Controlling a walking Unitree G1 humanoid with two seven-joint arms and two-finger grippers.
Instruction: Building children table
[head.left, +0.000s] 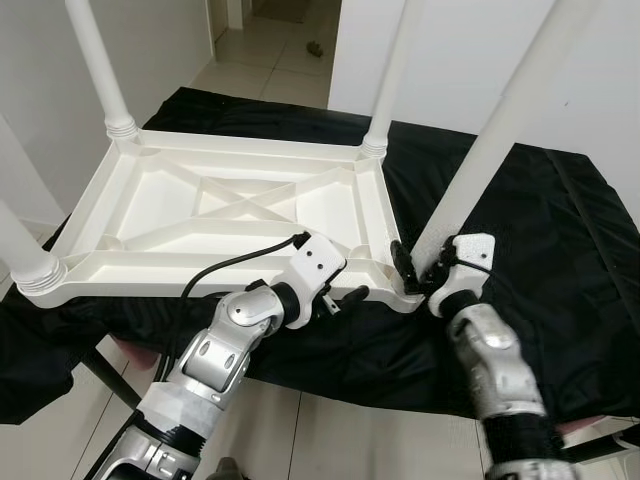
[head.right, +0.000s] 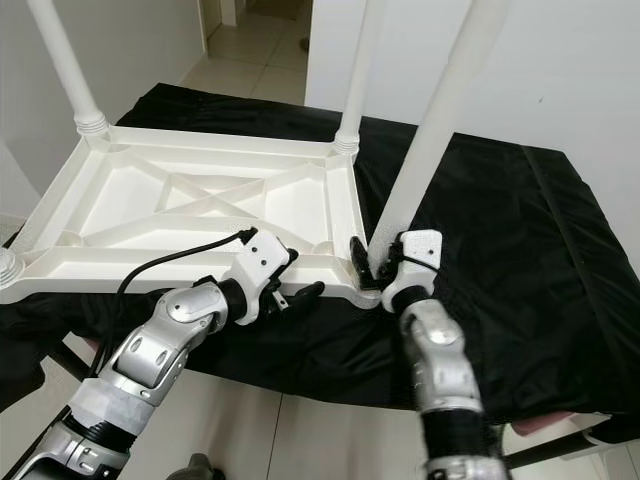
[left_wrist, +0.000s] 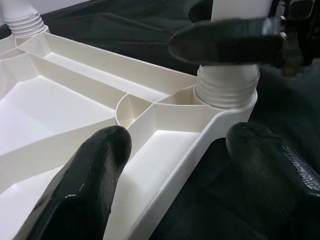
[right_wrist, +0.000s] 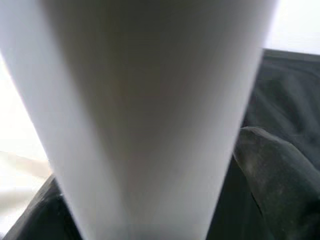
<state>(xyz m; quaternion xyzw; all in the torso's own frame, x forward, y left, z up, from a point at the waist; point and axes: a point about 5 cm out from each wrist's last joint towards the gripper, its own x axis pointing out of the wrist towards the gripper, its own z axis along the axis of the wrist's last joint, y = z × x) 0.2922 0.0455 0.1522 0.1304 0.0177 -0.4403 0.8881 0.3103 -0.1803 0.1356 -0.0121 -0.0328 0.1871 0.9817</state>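
The white plastic table top lies upside down on a black cloth. At its near right corner a white leg stands in the socket, leaning slightly right. My right gripper is shut on this leg just above its ribbed base. The leg looms very close in the right wrist view. My left gripper is open and straddles the top's near rim beside that corner. One of its fingers is inside the tray and the other outside, neither touching the rim.
Three more white legs stand upright in the other corners: far left, far right and near left. The black cloth covers the work surface and extends right. Pale tiled floor lies below, and a doorway opens behind.
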